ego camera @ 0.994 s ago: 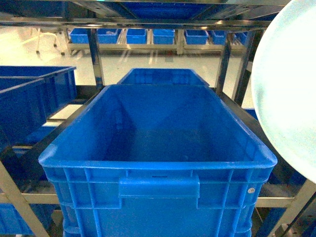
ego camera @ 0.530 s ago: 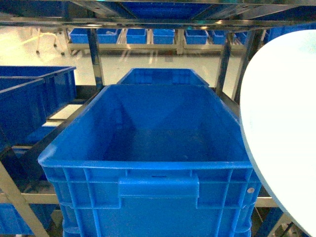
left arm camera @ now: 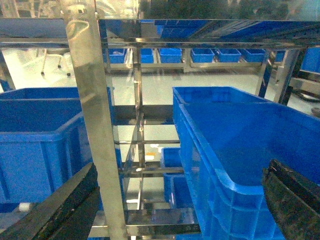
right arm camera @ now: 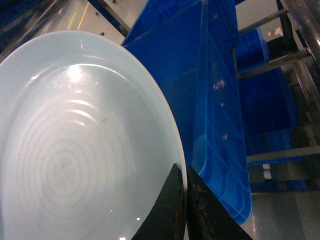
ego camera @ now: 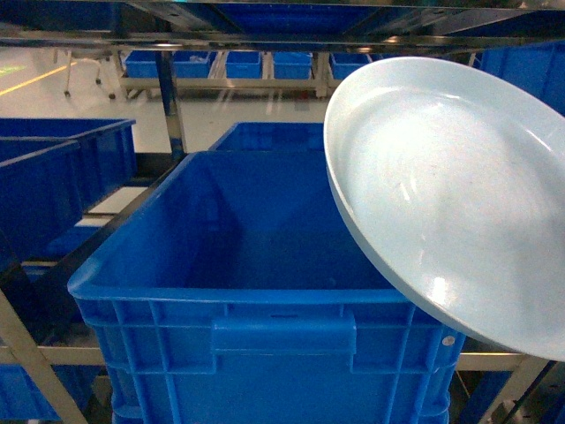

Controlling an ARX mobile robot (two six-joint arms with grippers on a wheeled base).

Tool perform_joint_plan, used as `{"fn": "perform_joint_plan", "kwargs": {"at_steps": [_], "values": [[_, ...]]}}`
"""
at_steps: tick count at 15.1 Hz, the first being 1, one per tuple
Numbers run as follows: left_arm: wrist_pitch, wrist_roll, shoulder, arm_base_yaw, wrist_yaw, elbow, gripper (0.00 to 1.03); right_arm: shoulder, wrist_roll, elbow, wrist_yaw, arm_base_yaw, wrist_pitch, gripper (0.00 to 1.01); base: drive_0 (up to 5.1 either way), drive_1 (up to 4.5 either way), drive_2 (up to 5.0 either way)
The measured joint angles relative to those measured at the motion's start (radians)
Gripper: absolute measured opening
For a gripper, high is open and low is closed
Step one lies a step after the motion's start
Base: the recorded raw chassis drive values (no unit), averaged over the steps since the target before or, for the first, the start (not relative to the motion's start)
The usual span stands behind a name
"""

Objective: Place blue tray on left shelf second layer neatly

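The blue tray (ego camera: 450,194) is a round pale-blue dish, tilted with its inside facing the head camera. It hangs over the right side of a deep blue crate (ego camera: 265,256). In the right wrist view my right gripper (right arm camera: 185,200) is shut on the blue tray's (right arm camera: 75,140) rim, one finger on each face. The left shelf is a grey steel rack (ego camera: 172,97), and the crate sits on one of its layers. My left gripper (left arm camera: 181,167) is open and holds nothing, its fingers (left arm camera: 65,205) on either side of a rack upright (left arm camera: 95,115) and the crate's corner (left arm camera: 225,180). Neither gripper shows in the head view.
Another blue crate (ego camera: 62,177) sits on the rack to the left, and one more (ego camera: 287,135) behind the big crate. A steel rail (ego camera: 265,40) runs overhead. Small blue bins (ego camera: 265,64) line a far shelf. Lower rack rails (left arm camera: 160,227) and crates lie below.
The blue tray has swung left from the right edge of the head view and turned its inside toward the camera. It now covers the crate's right side.
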Motion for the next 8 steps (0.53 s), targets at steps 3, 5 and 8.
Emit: {"fn": "perform_joint_plan", "kwargs": {"at_steps": [3,5,8], "values": [[0.000,0.000,0.000,0.000,0.000,0.000,0.98,0.071,0.000,0.026,0.009,0.007,0.011,0.02,0.0,0.00,0.0],[0.000,0.000,0.000,0.000,0.000,0.000,0.98,0.141,-0.001,0.053,0.022,0.028,0.034,0.02,0.0,0.00,0.0],[0.000,0.000,0.000,0.000,0.000,0.000,0.98,0.210,-0.014,0.116,0.057,0.074,0.045,0.02,0.0,0.00,0.0]]}}
